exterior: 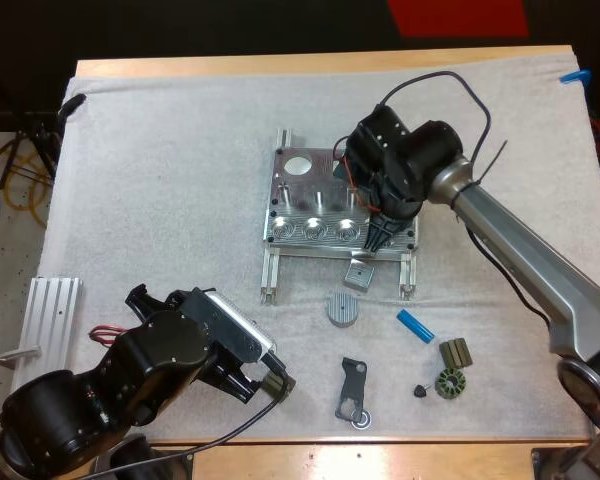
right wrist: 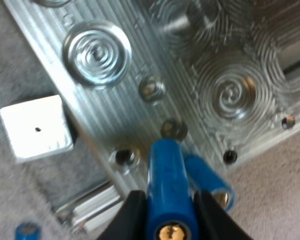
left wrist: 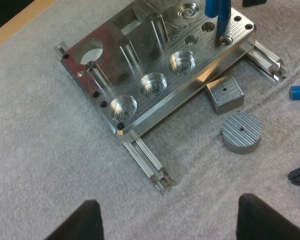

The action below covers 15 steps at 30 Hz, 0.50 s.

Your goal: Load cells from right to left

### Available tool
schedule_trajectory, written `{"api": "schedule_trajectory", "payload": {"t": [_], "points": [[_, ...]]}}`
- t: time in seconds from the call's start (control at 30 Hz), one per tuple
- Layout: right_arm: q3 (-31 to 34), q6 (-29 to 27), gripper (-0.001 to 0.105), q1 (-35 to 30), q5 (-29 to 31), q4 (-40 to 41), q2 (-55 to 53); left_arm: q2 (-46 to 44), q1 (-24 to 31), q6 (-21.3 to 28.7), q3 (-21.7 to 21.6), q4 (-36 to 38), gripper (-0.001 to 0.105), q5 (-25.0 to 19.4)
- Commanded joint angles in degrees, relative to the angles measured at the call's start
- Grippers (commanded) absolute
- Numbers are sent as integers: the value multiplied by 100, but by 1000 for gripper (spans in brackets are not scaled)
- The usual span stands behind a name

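The right tool (exterior: 378, 236) hangs over the near right corner of the metal fixture (exterior: 305, 195). Its fingers are clamped from both sides on a blue cylinder (right wrist: 165, 167), whose far end points at a small hole in the plate. A second blue cylinder (right wrist: 206, 181) shows just beside it at the fixture's corner. A third blue cylinder (exterior: 415, 325) lies loose on the white mat (exterior: 160, 180), near a grey disc (exterior: 342, 308) and a small square block (exterior: 359, 275). The left tool (exterior: 268, 378) sits near the tabletop's near edge, fingers spread, grasping nothing.
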Motion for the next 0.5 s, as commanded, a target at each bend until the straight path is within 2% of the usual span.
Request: {"api": "schedule_trajectory", "payload": {"t": [0.0, 0.2, 0.47], "points": [[-43, -72, 5, -15, 31, -120, 30, -8, -13, -5, -3, 36, 57, -115], [-43, -115, 5, -15, 280, -140, 323, -8, -13, -5, -3, 36, 57, -115], [-43, -146, 5, -15, 285, -366, 451, -8, -13, -5, -3, 36, 57, -115]]}}
